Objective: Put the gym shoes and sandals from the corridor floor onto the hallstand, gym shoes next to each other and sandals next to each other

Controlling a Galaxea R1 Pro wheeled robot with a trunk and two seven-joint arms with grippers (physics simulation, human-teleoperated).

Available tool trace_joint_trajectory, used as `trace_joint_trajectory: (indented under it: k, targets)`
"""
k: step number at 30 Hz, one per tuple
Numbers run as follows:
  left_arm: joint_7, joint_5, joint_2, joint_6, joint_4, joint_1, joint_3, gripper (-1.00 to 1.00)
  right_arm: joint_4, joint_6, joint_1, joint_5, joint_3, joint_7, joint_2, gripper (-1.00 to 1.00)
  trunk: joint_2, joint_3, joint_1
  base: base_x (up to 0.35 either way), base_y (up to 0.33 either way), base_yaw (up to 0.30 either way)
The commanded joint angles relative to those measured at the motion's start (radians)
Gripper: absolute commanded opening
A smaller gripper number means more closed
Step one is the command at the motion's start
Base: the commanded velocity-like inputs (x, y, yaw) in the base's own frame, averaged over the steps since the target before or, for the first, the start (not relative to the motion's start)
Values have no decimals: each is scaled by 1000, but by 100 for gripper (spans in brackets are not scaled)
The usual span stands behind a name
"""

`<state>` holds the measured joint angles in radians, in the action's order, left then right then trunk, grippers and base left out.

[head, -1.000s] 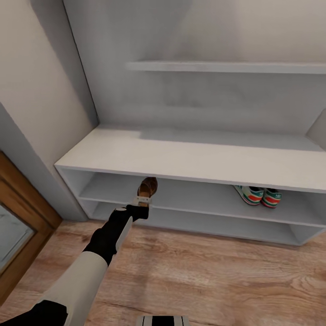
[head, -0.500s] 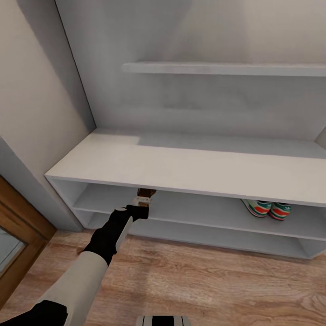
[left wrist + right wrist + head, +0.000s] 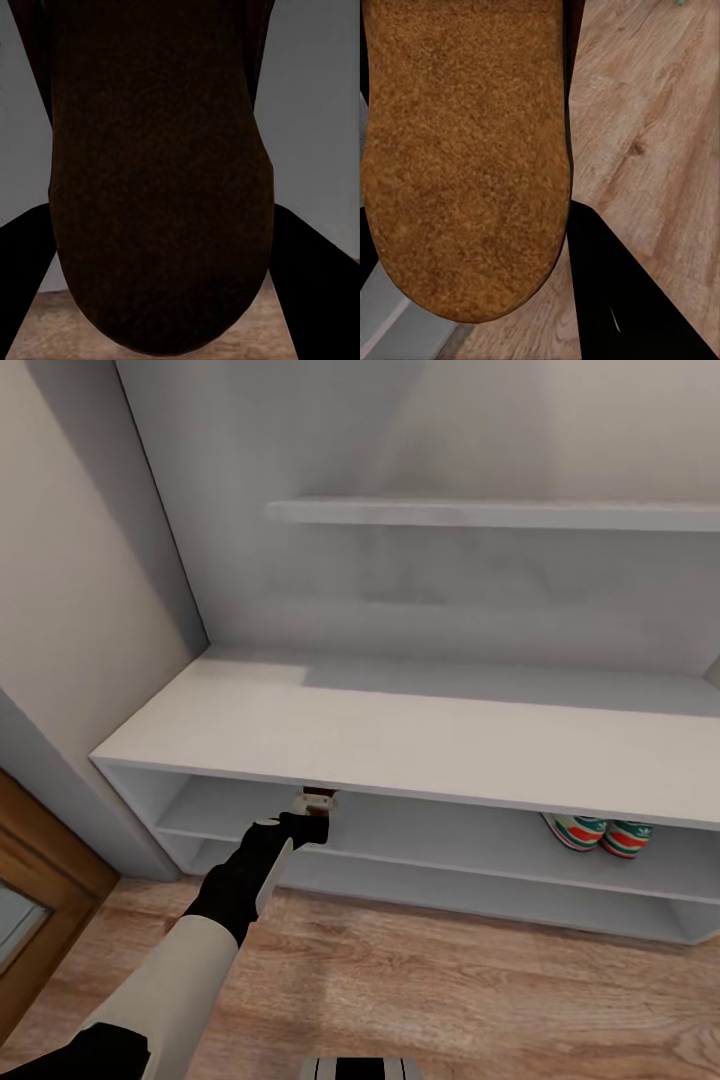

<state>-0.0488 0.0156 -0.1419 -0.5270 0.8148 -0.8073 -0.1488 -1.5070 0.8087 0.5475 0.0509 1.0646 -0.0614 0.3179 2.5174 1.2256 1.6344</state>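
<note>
Now the left hand (image 3: 318, 807) has pushed its sandal (image 3: 320, 794) deeper under the long top surface (image 3: 420, 735) of the hallstand (image 3: 230, 560). A second ago most of the brown sandal stuck out past the hand; now just a small bit of it peeks out at the edge. The view has moved a little too, so some of that change is only the camera.

The hand is clamped on the sandal — in the left wrist view its dark sole (image 3: 157, 187) sits between the two fingers (image 3: 22, 285).

The right hand (image 3: 510, 247) grips the other sandal (image 3: 465, 150), with the corridor floor (image 3: 645, 112) below it.

The gym shoes (image 3: 600, 832) sit side by side on the upper shelf tier (image 3: 480, 838), far off to the right of the left hand (they look done).

I think the left sandal is almost ready to be let go — then the second one goes right beside it.
</note>
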Motion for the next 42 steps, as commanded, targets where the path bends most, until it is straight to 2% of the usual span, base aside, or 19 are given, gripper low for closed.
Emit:
trace_joint_trajectory:
  k: [1, 19, 42]
  targets:
    - [-2, 1, 0, -5, 1, 0, 0, -100, -1, 6, 1, 1, 0, -1, 0, -100, 0, 1, 0, 15, 0, 0]
    - [-2, 1, 0, -5, 1, 0, 0, -100, -1, 6, 1, 2, -1, -1, 1, -100, 0, 1, 0, 95, 0, 0]
    - [-2, 1, 0, -5, 1, 0, 0, -100, -1, 6, 1, 2, 0, -1, 1, -100, 0, 1, 0, 3, 0, 0]
